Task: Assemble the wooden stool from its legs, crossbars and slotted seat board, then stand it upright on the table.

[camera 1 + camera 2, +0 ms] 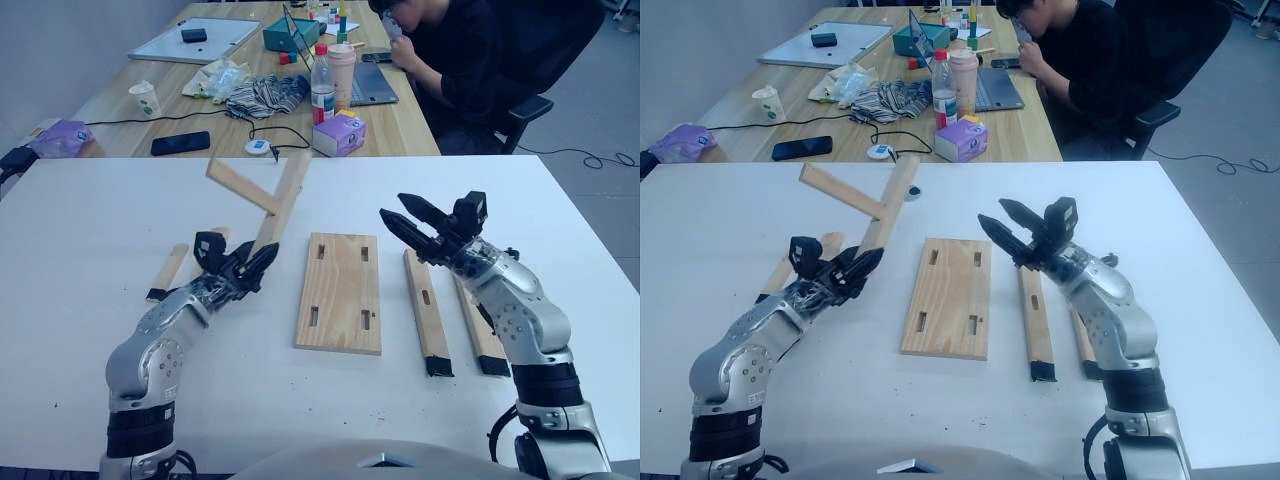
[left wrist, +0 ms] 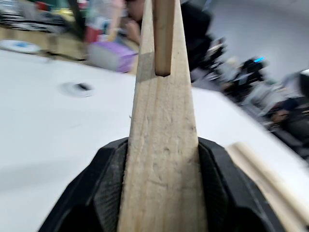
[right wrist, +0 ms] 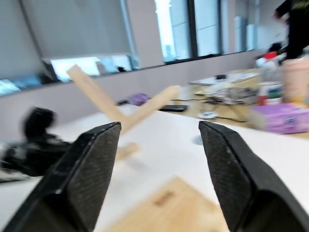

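My left gripper (image 1: 255, 262) is shut on the lower end of a wooden leg (image 1: 283, 200), held just above the white table left of centre. A crossbar (image 1: 240, 185) is plugged into that leg's slot (image 2: 163, 72) and sticks out to the far left. The slotted seat board (image 1: 340, 290) lies flat in the middle of the table. Two more legs (image 1: 427, 310) (image 1: 478, 330) lie side by side to its right. A short wooden piece (image 1: 168, 270) lies to the left of my left arm. My right gripper (image 1: 392, 207) hovers open and empty above the board's far right corner.
Beyond the white table's far edge (image 1: 300, 158) stands a wooden desk (image 1: 400, 125) with a bottle (image 1: 322, 85), a purple tissue box (image 1: 340, 134), a phone (image 1: 180, 143) and cables. A person sits there, touching none of the stool parts.
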Motion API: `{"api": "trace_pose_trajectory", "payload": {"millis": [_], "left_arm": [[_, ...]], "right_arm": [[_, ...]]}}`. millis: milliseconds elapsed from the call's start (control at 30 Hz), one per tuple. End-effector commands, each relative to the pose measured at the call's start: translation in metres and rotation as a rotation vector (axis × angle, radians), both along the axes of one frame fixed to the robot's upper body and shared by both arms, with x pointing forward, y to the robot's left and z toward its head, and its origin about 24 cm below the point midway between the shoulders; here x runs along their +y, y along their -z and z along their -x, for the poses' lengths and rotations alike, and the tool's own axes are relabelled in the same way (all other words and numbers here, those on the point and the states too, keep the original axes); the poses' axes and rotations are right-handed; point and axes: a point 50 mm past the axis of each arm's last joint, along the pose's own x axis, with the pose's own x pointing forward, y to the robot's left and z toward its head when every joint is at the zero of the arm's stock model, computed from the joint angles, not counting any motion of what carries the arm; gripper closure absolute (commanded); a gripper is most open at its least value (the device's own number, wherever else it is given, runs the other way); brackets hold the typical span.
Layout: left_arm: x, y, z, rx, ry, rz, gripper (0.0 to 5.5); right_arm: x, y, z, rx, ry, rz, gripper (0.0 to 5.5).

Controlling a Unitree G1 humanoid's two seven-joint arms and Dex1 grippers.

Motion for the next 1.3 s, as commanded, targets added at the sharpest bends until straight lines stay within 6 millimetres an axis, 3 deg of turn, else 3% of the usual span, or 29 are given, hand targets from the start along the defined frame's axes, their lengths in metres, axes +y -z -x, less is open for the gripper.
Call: {"api": "trace_pose_trajectory", "payload": {"millis": [33, 133, 233, 500, 767, 1067, 1300], "left_arm": [[-0.027, -0.046, 0.005, -0.127, 0.291, 0.241, 3.51], [-0.033, -0.064, 0.012, -0.161, 0.406, 0.353, 3.51], [-0.035, -0.067, 0.019, -0.151, 0.448, 0.404, 3.51], [-0.035, -0.056, 0.025, -0.097, 0.453, 0.373, 3.51], [-0.032, -0.055, 0.022, -0.096, 0.424, 0.381, 3.51], [-0.039, -0.049, 0.035, -0.083, 0.513, 0.328, 3.51], [-0.04, -0.048, 0.033, -0.092, 0.507, 0.315, 3.51]], "right_arm": [[0.027, -0.028, 0.009, 0.074, -0.291, -0.111, 1.73], [0.039, -0.032, 0.009, 0.137, -0.342, -0.137, 1.68], [0.041, -0.035, 0.004, 0.217, -0.316, -0.192, 1.68], [0.032, -0.053, 0.0, 0.29, -0.33, -0.334, 1.68], [0.031, -0.055, 0.01, 0.297, -0.408, -0.292, 1.68], [0.038, -0.053, 0.006, 0.32, -0.387, -0.306, 1.68], [0.035, -0.057, 0.008, 0.336, -0.436, -0.37, 2.77]]}}
